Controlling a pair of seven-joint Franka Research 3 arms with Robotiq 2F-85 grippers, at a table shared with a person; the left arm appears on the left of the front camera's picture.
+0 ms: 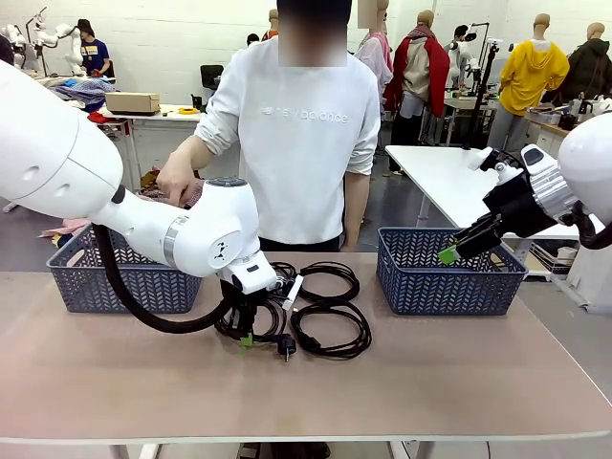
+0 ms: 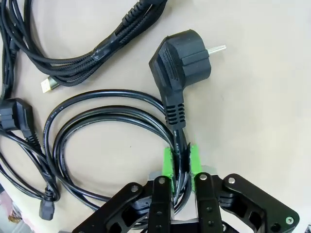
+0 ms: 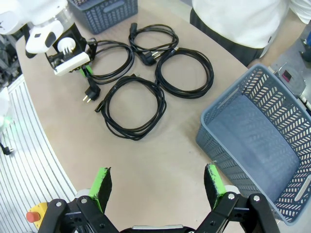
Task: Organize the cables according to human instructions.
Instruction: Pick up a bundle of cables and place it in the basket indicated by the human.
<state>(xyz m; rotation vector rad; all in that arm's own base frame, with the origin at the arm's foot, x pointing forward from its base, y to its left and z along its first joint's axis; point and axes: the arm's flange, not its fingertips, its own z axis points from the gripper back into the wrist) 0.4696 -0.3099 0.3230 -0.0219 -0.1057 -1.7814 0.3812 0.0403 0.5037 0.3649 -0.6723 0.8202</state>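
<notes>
Where the gripped cable [image 2: 177, 127] lies: it is pinched between the green pads [image 2: 167, 162] of the left gripper [image 2: 179, 161], just below the ribbed neck of its plug [image 2: 182, 56]. The plug is laid flat on the table [image 2: 262, 107] at 12 o'clock from the fingertips, with one pin pointed toward 3 o'clock.
Coil of that cable: its loops are spread at 9 to 10 o'clock from the pads in the left wrist view, and more than one strand is caught between the fingers.
Left gripper state: pressed together on the cable.
Left arm pose: it is extended from 9 o'clock in the front view, with the wrist turned straight down at the table's middle and the fingertips at the tabletop.
Other cables [image 1: 361, 337]: three coils are laid close together at 1 to 3 o'clock from the left gripper [image 1: 247, 337], between the left basket [image 1: 124, 287] and the right basket [image 1: 449, 287].
Right gripper [image 3: 158, 182]: its pads are spread wide apart. It is held raised at the 3 o'clock side, by the right basket, with the fingers slanted toward 8 o'clock.
Person's hand [image 1: 175, 182]: it is held above the far side of the left basket.
</notes>
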